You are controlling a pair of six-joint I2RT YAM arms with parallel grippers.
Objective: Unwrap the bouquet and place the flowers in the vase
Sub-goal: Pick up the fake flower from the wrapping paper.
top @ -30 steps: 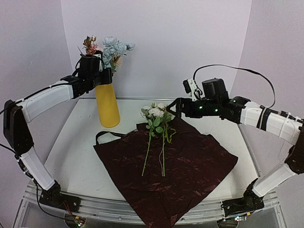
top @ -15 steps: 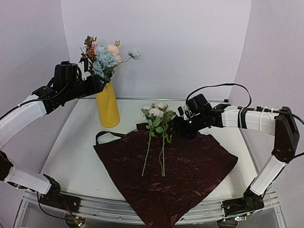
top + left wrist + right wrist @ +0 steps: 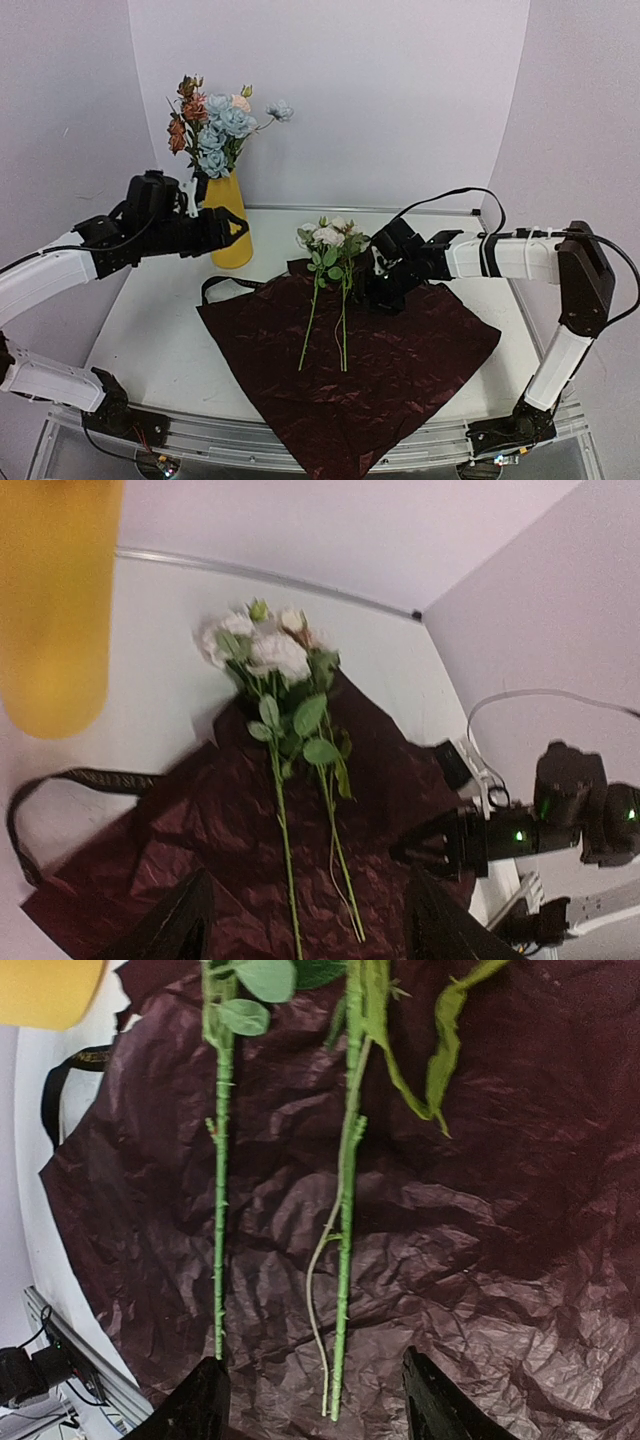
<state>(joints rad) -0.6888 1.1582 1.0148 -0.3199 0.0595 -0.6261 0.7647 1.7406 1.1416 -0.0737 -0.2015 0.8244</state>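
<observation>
Bouquet wrapping (image 3: 400, 350): crinkled dark red paper, opened flat on the table (image 3: 150, 320); lower centre of the top view, 1 corner reaching the near edge.
Loose flowers (image 3: 326, 300): 2 long green stems lying side by side on the paper, centre of frame. Cut ends point to the near edge; cream heads and leaves lie at the paper's far corner.
Ribbon (image 3: 222, 283): black loop on the table, at the paper's upper left edge.
Right gripper (image 3: 310, 1358): right of centre in the top view, low over the paper, just beside the 2 stems. Fingers apart, clamped on nothing; the cut ends show near its fingertips in the wrist view.
Left gripper (image 3: 310, 880): left of centre, overlapping the vase's body in the top view. Fingers apart, nothing between them.
Vase (image 3: 230, 255): yellow, upright on the table, upper left, beyond the paper.
Flowers in vase (image 3: 215, 130): pale blue, pink and rust heads with leaves, standing out of the mouth, top left.
</observation>
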